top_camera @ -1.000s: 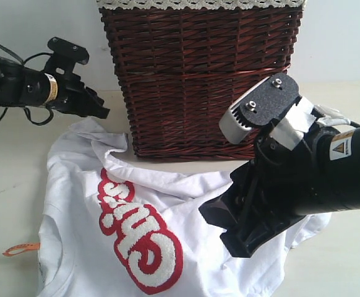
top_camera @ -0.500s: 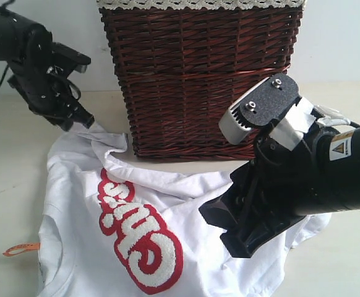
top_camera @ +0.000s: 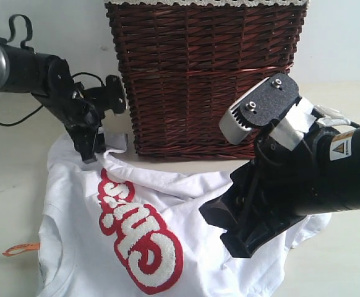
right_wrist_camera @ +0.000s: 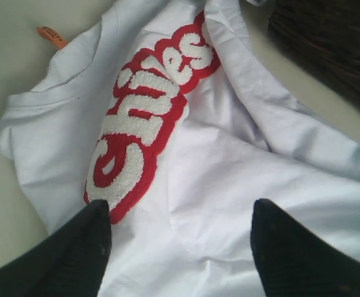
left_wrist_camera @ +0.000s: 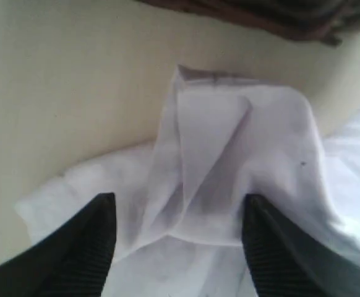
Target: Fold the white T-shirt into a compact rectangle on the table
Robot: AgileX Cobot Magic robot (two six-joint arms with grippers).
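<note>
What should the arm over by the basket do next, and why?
Probably close the left gripper on the white T-shirt: its open jaws straddle a raised fold of the cloth beside the wicker basket, so pinching it would let the arm lift that edge.

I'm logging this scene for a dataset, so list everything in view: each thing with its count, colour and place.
T-shirt: one, white with red-outlined lettering, lying crumpled on the table in front of the basket.
basket: one, dark brown wicker, standing at the back of the table.
lace trim: one, pale, along the basket's top rim.
tag: one, orange, on the table at the T-shirt's left edge.
table: one, pale beige, under everything.
left hand: one, black, open, astride a raised fold of the T-shirt near the basket.
right hand: one, black, open, above the T-shirt's right part.
</note>
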